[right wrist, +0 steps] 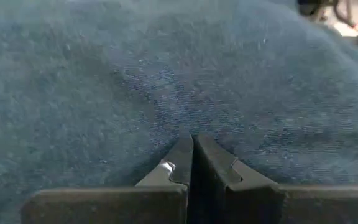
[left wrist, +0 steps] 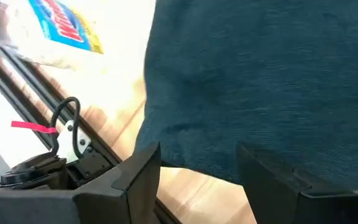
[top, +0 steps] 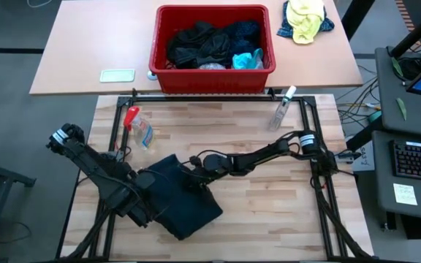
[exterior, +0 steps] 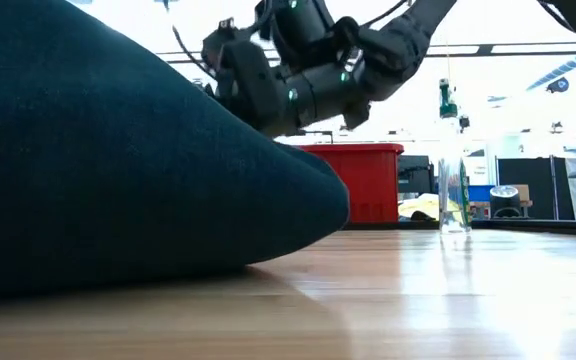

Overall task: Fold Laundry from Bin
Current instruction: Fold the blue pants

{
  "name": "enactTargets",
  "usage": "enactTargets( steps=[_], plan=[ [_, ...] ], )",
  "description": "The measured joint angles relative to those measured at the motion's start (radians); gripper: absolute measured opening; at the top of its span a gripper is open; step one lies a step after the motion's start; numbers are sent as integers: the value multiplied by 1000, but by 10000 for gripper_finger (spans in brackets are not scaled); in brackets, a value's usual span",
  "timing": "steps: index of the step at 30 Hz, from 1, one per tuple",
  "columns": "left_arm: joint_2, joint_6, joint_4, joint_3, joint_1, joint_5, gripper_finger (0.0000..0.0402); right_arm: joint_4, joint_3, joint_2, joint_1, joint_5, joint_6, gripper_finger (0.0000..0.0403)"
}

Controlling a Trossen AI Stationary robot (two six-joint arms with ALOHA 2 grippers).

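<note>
**Now both grippers at the navy shirt**

Here the navy shirt [top: 185, 196] lies folded on the wooden table [top: 269, 212], toward its left front part, well apart from the bin [top: 212, 48]. The bin stands on the far tan table [top: 79, 51], with dark and turquoise laundry [top: 214, 45] heaped inside it.

The left gripper [top: 152, 204] sits at the shirt's left edge. In the left wrist view its fingers [left wrist: 138, 177] stand apart, the cloth's edge lying just beyond them; whether they touch it I cannot tell.

The right gripper [top: 194, 179] reaches in from the right and is moving at the shirt. In the right wrist view its fingers [right wrist: 182, 158] are pressed together, tips at the fabric; whether any cloth is pinched between them cannot be told.

A spray bottle [top: 281, 109] lies near the table's far right, a red-capped bottle [top: 139, 128] near its far left. A yellow-and-blue cloth [top: 305, 20] sits right of the bin.
</note>
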Motion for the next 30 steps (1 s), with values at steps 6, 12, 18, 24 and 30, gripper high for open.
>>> enactTargets(
  steps=[6,12,18,24,30],
  plan=[
    [-1,58,-1,69,-21,39,192,-1,1,-80,63,127,-72,12],
    [-1,115,0,161,-24,-36,192,12,19,-71,130,123,-63,12],
    [-3,271,252,164,-38,-307,191,11,81,43,175,122,-77,12],
    [46,467,608,23,-41,-298,172,28,139,145,172,122,-65,12],
    [114,245,632,-146,-41,-187,124,2,141,159,173,123,-91,12]
  ],
)
